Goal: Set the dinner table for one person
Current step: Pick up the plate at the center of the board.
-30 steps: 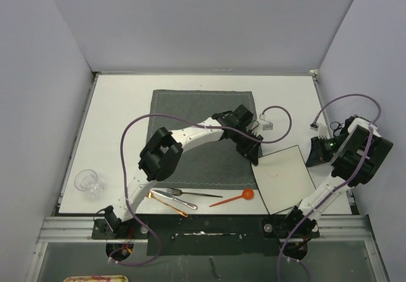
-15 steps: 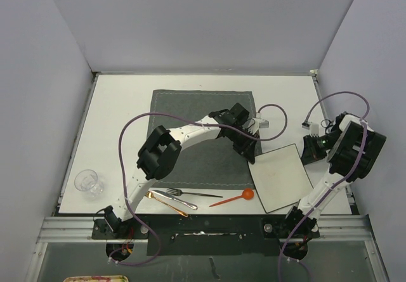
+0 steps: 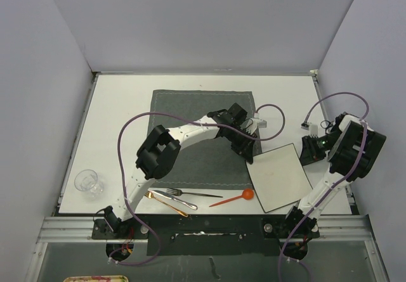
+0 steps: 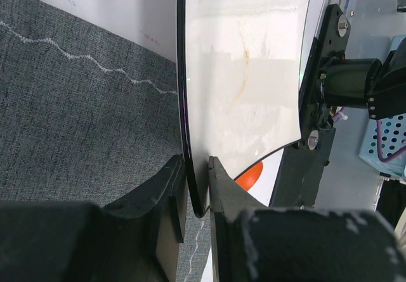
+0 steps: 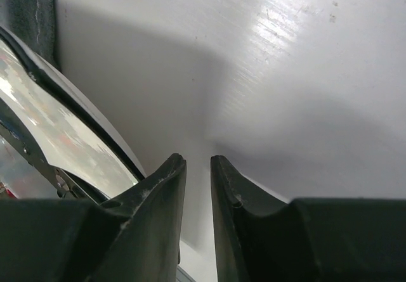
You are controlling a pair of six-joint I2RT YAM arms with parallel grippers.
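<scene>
white and matte, the rectangular dinner table fills the view, the dark grey stitched cloth placemat at its middle and the square off-white plate at its near right, one corner over the mat's edge. my left gripper is pinched tight on that plate's thin rim; my right gripper, jaws slightly parted and empty, sits just beside the plate. so shallow a one-sided pinch could let the plate pivot or slip, and dragging could ruck the cloth.

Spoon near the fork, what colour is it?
The spoon is orange, clearest in the top external view.
</scene>
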